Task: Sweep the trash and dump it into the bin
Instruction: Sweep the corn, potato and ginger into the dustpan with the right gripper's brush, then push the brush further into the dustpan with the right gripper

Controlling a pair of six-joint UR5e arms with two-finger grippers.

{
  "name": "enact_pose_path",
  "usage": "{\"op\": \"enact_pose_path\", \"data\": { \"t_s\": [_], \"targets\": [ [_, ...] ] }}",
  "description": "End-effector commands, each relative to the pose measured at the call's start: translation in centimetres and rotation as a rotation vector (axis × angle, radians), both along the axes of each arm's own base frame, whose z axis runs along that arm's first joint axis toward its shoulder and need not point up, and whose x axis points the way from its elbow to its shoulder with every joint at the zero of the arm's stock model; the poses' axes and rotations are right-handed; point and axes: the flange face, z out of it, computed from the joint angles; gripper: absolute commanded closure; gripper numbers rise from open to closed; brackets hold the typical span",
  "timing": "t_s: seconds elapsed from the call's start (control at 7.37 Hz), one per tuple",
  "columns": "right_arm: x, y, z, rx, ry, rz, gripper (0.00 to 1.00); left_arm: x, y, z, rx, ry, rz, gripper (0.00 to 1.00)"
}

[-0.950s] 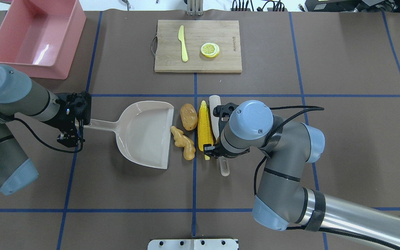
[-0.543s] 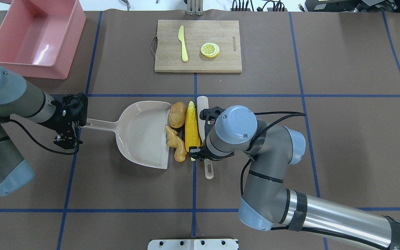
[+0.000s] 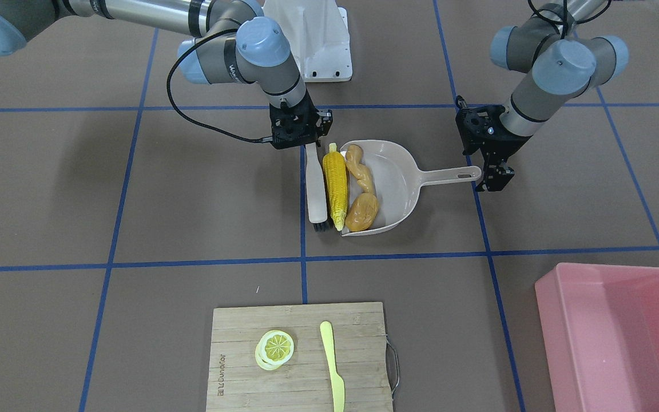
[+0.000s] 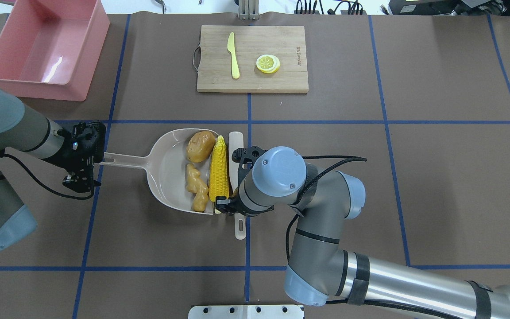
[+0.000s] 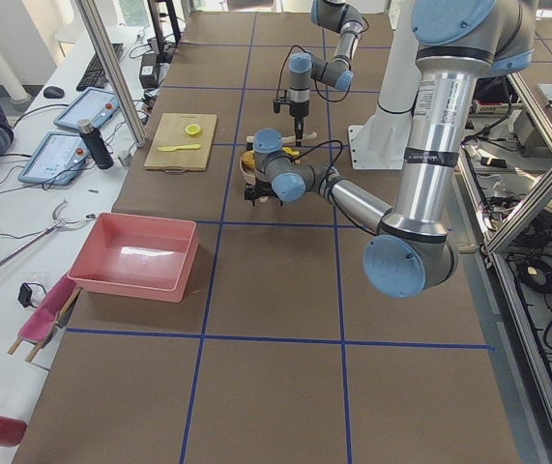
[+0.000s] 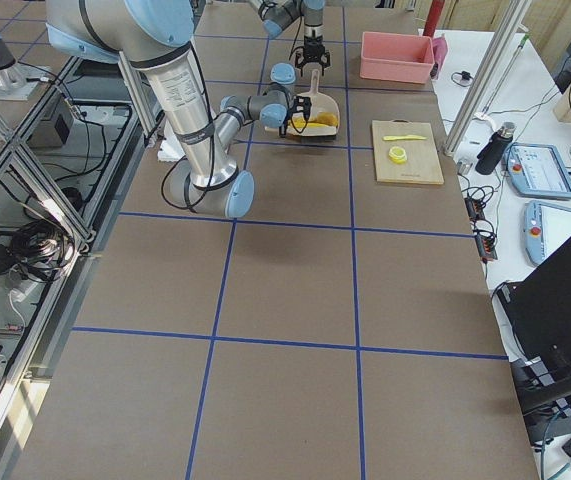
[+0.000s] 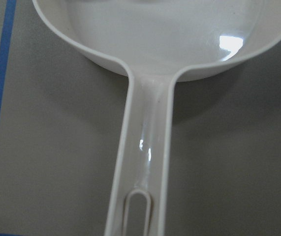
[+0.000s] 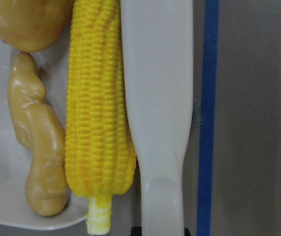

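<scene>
— Bin (image 4: 38, 91) placement, relative to our left gripper (image 4: 97, 160)?

— Well beyond it across the table and off to its left, with nothing inside that we can see. That gripper is open over the end of the dustpan (image 4: 166, 164) handle, though its wrist camera does not show the jaws themselves.

— And the trash?

— Ahead of that gripper, at the pan's far end. The potato (image 4: 200, 146) and the ginger root (image 4: 195, 188) lie inside the pan. The corn cob (image 4: 219, 170) lies along its lip, only partly on by our reckoning, with its stalk end poking past the rim.

— So we are at the close of the sweep?

— We think so. The brush (image 4: 235, 141) lies flat against the corn's outer side, and our right gripper (image 3: 309, 143) is closed around the brush handle.

— Next move?

— A short push to seat the corn, we judge. Then we back the brush away, lift the pan with its mouth tipped up so nothing rolls out, and carry it to the bin.
</scene>
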Motion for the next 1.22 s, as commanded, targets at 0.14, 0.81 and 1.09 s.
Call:
{"op": "enact_pose_path", "data": {
  "t_s": [0.14,0.81,1.09],
  "targets": [
    [-3.3,1.3,-1.4,-0.022,-0.097,-0.002,1.00,0.0,-0.2,-0.4,0.001,-0.002,-0.014,0.02],
    [-3.3,2.3,-6.0,-0.097,-0.210,0.030,1.00,0.1,-0.2,-0.8,0.008,0.003,-0.017,0.02],
    [-3.3,2.2,-5.1,-0.100,-0.194,0.026,1.00,0.3,-0.2,-0.9,0.012,0.003,-0.015,0.02]
  ]
}}
